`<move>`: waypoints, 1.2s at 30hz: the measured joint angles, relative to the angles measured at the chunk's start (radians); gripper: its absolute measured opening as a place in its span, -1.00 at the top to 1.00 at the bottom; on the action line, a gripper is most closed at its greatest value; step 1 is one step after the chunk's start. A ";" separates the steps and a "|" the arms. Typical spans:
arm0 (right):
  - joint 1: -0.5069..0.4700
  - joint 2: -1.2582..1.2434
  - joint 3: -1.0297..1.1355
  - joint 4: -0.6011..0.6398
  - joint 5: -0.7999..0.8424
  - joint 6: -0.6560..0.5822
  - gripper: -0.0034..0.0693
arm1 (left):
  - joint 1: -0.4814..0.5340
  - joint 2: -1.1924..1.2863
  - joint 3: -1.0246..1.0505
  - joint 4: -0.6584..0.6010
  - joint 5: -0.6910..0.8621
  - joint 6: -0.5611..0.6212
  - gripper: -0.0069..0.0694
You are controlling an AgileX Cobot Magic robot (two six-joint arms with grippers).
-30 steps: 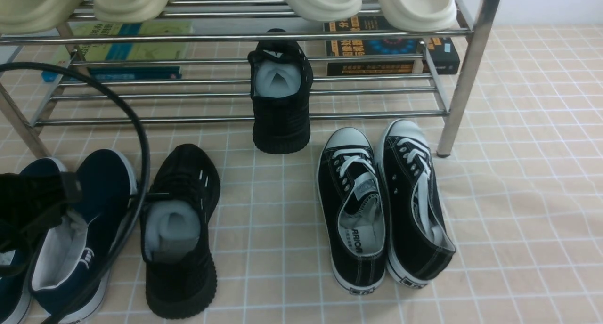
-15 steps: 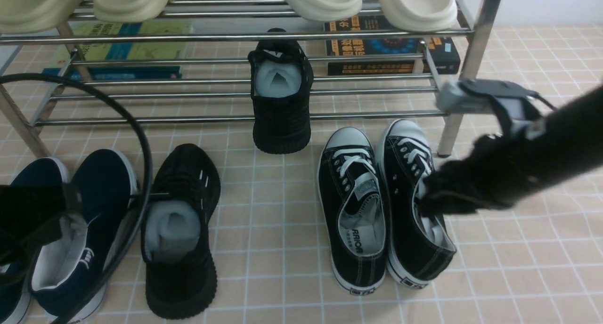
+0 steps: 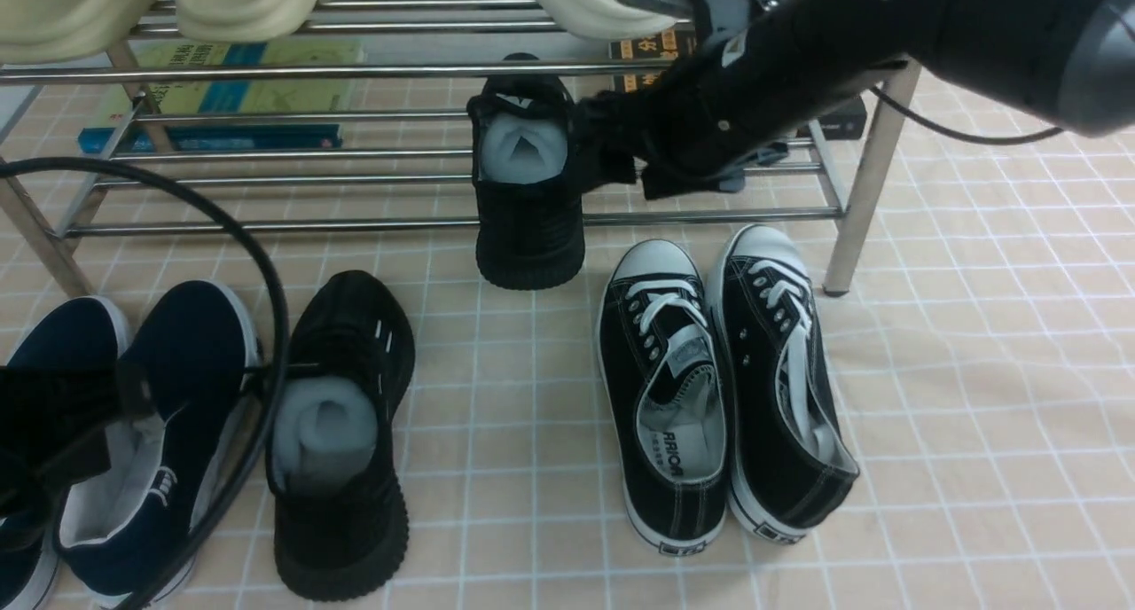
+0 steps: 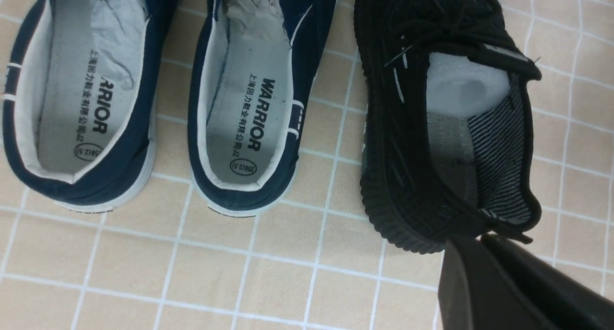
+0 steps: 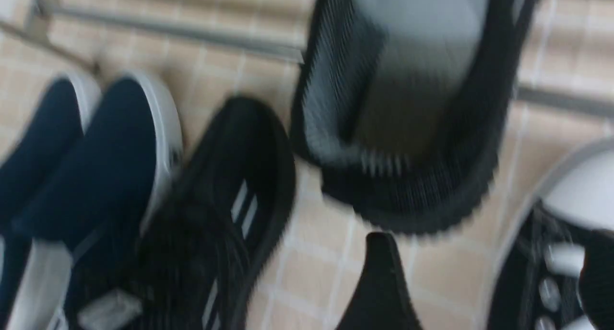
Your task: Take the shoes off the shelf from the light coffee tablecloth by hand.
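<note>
One black knit shoe [image 3: 529, 198] sits on the shelf's [image 3: 443, 222] lowest tier, heel over the front bar. 2nd shoe [image 3: 341, 433] lies on the tablecloth [image 3: 975, 415] in front of the shelf, twd its left end. R gripper [image 3: 607, 149] is just beside the shelved shoe, jaws spread wide & empty. Wrist view is blurred, so prob. not touching. L gripper [image 4: 499, 277] is by the 2nd shoe's heel, in front of the shelf; can't tell its jaw gap.

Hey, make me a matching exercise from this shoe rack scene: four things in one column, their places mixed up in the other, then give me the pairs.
Things
1. cream slippers
2. navy slip-ons
3. white-toed canvas sneakers
4. right gripper

Places
a. beside the black knit sneaker on the lowest tier of the shelf
b. on the upper tier
c. on the cloth, far left
d. on the cloth, by the right leg of the rack

Pairs: 1-b, 2-c, 3-d, 4-a
</note>
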 joint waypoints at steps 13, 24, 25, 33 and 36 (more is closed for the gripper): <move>0.000 0.185 -0.012 0.079 -0.257 0.002 -0.26 | 0.000 0.000 0.000 0.034 0.001 0.000 0.68; 0.000 0.032 -0.012 0.100 0.046 -0.096 0.80 | 0.000 0.000 0.000 0.052 0.029 0.000 0.67; 0.000 0.001 -0.012 0.100 0.084 -0.096 0.80 | 0.000 0.000 0.000 0.057 0.029 0.000 0.67; 0.080 -0.132 0.010 0.092 0.227 -0.046 0.80 | 0.000 0.000 0.000 0.066 0.031 0.000 0.64; 0.134 -0.127 0.054 0.069 0.197 0.019 0.80 | 0.000 0.000 0.000 0.067 0.031 0.000 0.64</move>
